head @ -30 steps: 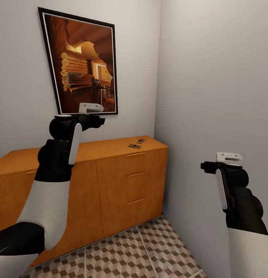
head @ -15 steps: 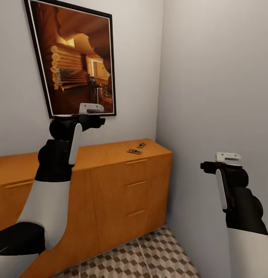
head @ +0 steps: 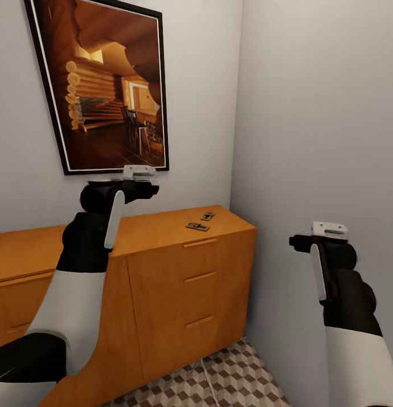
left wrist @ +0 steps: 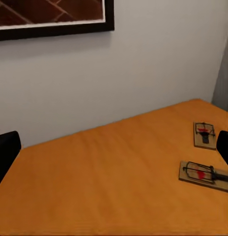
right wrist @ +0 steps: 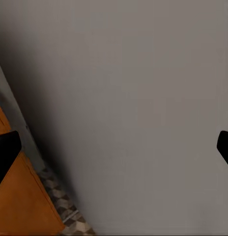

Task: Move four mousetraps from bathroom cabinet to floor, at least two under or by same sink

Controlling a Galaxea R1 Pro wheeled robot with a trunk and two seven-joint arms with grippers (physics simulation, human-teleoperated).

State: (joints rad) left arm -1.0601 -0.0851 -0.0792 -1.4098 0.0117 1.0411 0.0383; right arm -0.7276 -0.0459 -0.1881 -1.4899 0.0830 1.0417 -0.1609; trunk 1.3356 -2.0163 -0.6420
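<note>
On the top of the orange-brown cabinet [head: 179, 265], near its corner by the side wall, lie two mousetraps; from the head camera they sit at about one o'clock from the left arm, small and flat: the nearer mousetrap [head: 197, 227] and the farther mousetrap [head: 207, 216] just behind it, close but apart. The left wrist camera shows them far more plainly: the nearer mousetrap [left wrist: 205, 175] and the farther mousetrap [left wrist: 204, 134] are tan boards with dark wire and a red spot each, both resting flat on the bare wooden top [left wrist: 104, 182]. I count only these two.

The head view gives what the wrist cameras lack: the cabinet front with its three slim bar handles [head: 199, 277] stacked one above the other, all drawers shut, so nothing can be said of their contents. It also shows a framed picture [head: 100, 85] of a log interior on the back wall at eleven o'clock, and a strip of cube-patterned bathroom floor [head: 230, 379] at six o'clock below the cabinet.

The left gripper [left wrist: 114, 147] hangs above the cabinet top, its dark fingertips [left wrist: 6, 152] at the two edges of the left wrist view, wide apart and holding nothing. The right gripper [right wrist: 114, 147] faces the plain grey side wall [right wrist: 143, 98] at three o'clock, its fingertips likewise spread and empty; that camera catches a sliver of cabinet side and floor tiles at one corner.
</note>
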